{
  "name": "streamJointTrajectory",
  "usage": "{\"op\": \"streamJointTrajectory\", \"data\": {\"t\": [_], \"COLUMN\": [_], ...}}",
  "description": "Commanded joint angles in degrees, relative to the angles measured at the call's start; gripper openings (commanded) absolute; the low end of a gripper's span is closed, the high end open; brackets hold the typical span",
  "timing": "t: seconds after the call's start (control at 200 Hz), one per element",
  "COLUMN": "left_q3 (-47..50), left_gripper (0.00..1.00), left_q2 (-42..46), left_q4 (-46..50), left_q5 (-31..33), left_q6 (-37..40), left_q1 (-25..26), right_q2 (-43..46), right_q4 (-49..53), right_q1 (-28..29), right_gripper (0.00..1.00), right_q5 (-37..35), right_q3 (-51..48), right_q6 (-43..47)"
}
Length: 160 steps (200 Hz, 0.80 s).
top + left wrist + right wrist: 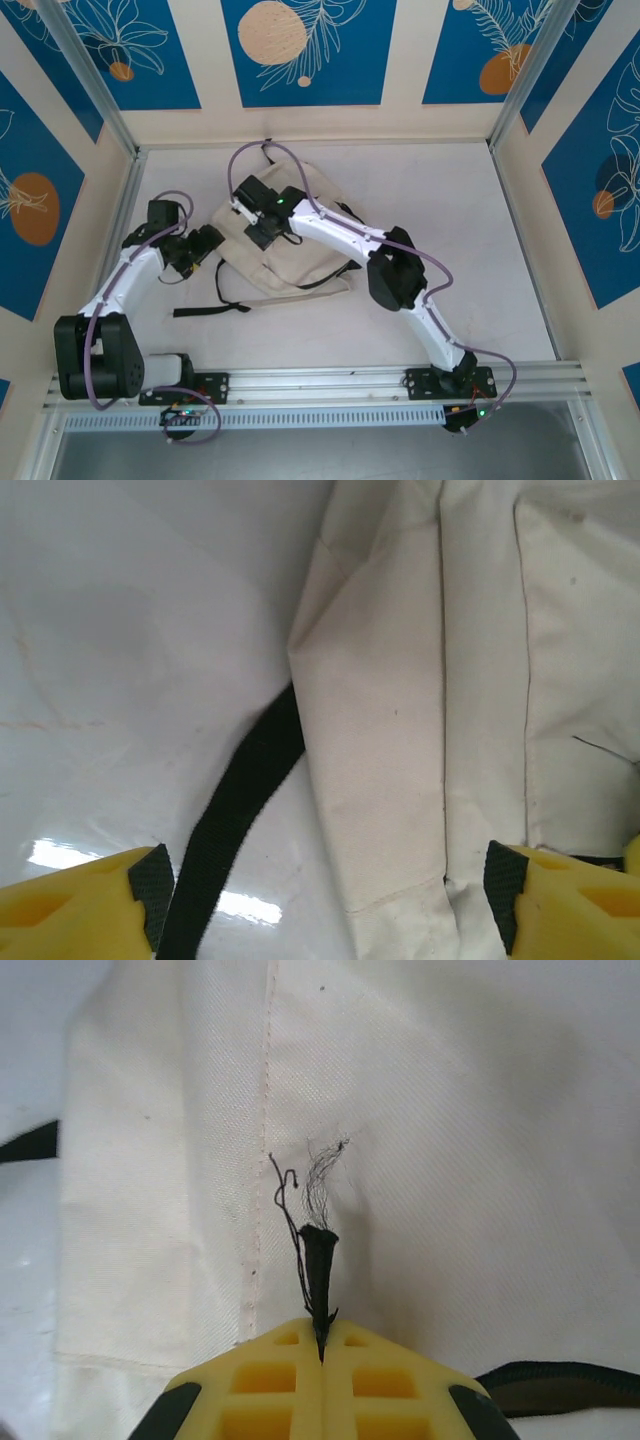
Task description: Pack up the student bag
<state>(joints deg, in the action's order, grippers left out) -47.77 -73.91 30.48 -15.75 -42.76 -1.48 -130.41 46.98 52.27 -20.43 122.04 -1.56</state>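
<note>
Now likely the opening step; student bag [290, 255] flat on the surface [450, 250], middle-left; right claw [320, 1355] clenched on a small black tab [320, 1260]; left claw [320, 890] spread wide at the bag's left edge, above a black strap [240, 810], holding nothing; next, probably a steady pull on the tab; no writing to read.

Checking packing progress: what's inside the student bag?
The inside is hidden: the student bag has cream fabric covering it. On top, the right gripper pinches a frayed black tab.
</note>
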Motion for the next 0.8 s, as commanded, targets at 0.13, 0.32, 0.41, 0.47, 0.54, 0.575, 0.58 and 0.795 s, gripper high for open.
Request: {"op": "streamJointTrajectory", "data": {"t": [0.13,0.32,0.41,0.47,0.54,0.575,0.58,0.795], "left_q3": [5.7,8.7,9.2,9.0,9.0,9.1,9.1,8.5], "left_gripper": [0.73,0.65,0.60,0.56,0.51,0.48,0.48,0.36], "left_q2": [-0.6,-3.9,-5.8,-7.4,-9.1,-9.9,-10.0,-12.1], "left_q4": [-18.5,-34.9,-39.5,-41.2,-43.1,-44.3,-44.5,-47.7], "left_q5": [-15.8,-18.9,-18.9,-18.7,-18.3,-18.3,-18.3,-17.5], "left_q6": [-9.8,-18.2,-20.7,-21.6,-22.7,-23.4,-23.4,-24.6], "left_q1": [3.7,7.8,9.5,10.7,11.8,12.2,12.2,13.0], "right_q2": [7.1,8.5,9.2,9.4,9.7,9.9,9.9,10.3], "right_q4": [-4.2,-5.7,-6.4,-6.7,-7.2,-7.4,-7.5,-8.0], "right_q1": [-2.8,-5.0,-6.1,-6.8,-7.5,-7.8,-7.9,-8.6], "right_gripper": [0.00,0.00,0.00,0.00,0.00,0.00,0.00,0.00], "right_q5": [12.2,18.2,20.5,22.2,24.1,24.7,24.9,27.0], "right_q3": [-3.9,-5.8,-6.5,-6.8,-7.1,-7.4,-7.5,-8.9], "right_q6": [-6.2,-9.3,-10.5,-11.5,-12.4,-12.8,-12.8,-13.8]}}
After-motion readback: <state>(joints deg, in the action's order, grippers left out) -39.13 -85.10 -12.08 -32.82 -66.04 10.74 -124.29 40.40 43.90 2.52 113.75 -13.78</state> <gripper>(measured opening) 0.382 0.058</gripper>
